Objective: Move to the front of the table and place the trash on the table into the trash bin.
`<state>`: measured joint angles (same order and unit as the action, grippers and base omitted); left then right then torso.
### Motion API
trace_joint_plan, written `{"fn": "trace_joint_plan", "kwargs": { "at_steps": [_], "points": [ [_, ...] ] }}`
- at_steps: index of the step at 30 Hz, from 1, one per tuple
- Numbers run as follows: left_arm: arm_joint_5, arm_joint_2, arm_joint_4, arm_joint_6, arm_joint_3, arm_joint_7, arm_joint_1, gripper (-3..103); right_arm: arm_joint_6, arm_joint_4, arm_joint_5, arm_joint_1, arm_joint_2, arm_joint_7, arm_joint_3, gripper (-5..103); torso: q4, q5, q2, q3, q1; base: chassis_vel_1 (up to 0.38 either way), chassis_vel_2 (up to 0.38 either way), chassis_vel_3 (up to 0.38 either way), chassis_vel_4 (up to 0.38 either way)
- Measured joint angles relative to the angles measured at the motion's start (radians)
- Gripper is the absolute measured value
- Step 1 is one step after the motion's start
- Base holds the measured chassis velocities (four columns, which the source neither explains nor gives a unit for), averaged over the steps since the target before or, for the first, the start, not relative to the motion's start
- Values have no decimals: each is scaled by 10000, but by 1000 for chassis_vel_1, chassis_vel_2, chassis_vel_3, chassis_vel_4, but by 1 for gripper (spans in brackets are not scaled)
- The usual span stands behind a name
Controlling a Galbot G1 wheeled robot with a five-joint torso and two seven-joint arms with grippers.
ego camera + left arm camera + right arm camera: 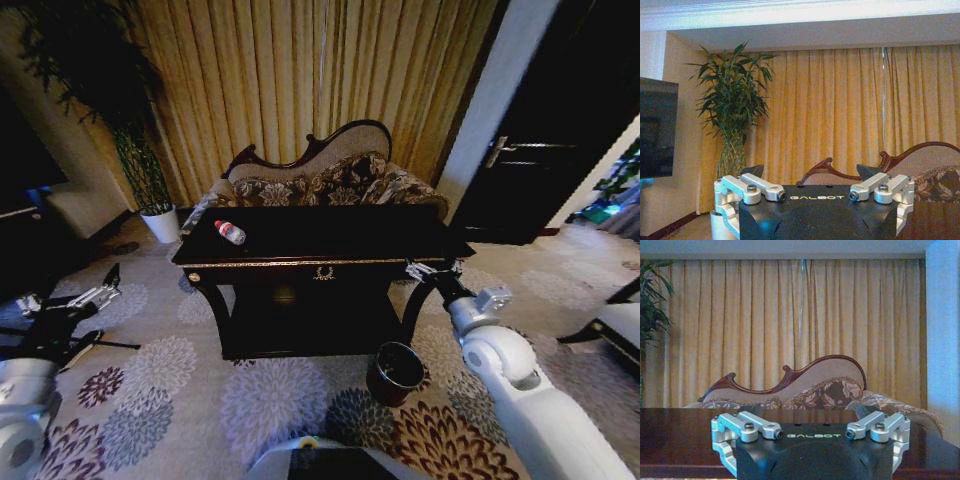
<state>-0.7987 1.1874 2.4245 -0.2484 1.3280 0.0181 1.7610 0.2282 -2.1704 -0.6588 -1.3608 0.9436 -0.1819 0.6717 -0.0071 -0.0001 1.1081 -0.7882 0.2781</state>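
The dark glossy table (340,238) with gold trim stands in front of me in the head view. A clear bottle with a red cap (230,232), the trash, lies on its left end. The round reddish-brown trash bin (395,373) sits on the carpet by the table's front right leg. My right gripper (430,268) hovers at the table's front right corner, open and holding nothing, and the right wrist view shows it (810,411) a little above the tabletop (680,435). My left gripper (103,300) hangs open, raised and well left of the table, also seen from the left wrist (810,172).
A carved floral sofa (325,175) stands right behind the table against gold curtains. A potted plant in a white pot (161,223) is at the back left. A dark door (545,150) and a chair edge (612,325) lie to the right. Flowered carpet stretches before the table.
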Motion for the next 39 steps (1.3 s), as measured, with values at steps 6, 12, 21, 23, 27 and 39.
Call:
{"fn": "trace_joint_plan", "kwargs": {
  "at_steps": [6,12,21,23,27,39],
  "points": [
    [0,15,63,3,-6,-2,20,100,-33,-6,26,-33,51,-7,-12,100,0,-1,-1,-1,1,-159,173,170,-167],
    [9,50,129,14,-50,0,20,100,-54,-25,31,-38,84,-12,-22,100,0,0,-4,-4,5,-193,197,207,-190],
    [3,114,265,36,-71,6,54,100,-59,-53,59,-31,128,-24,-65,100,0,0,-4,-3,5,-145,143,146,-147],
    [0,134,285,41,-82,8,57,100,-60,-73,71,-54,139,-26,-73,100,0,0,-3,-2,4,-114,95,118,-96],
    [0,163,316,54,-107,12,58,100,-59,-92,76,-55,145,-33,-81,100,0,0,-2,-1,2,-89,85,82,-104],
    [-25,174,348,224,-124,12,65,100,-17,-52,263,-41,194,-50,-217,100,1,0,-2,-2,3,-89,89,82,-88]
  ]
}}
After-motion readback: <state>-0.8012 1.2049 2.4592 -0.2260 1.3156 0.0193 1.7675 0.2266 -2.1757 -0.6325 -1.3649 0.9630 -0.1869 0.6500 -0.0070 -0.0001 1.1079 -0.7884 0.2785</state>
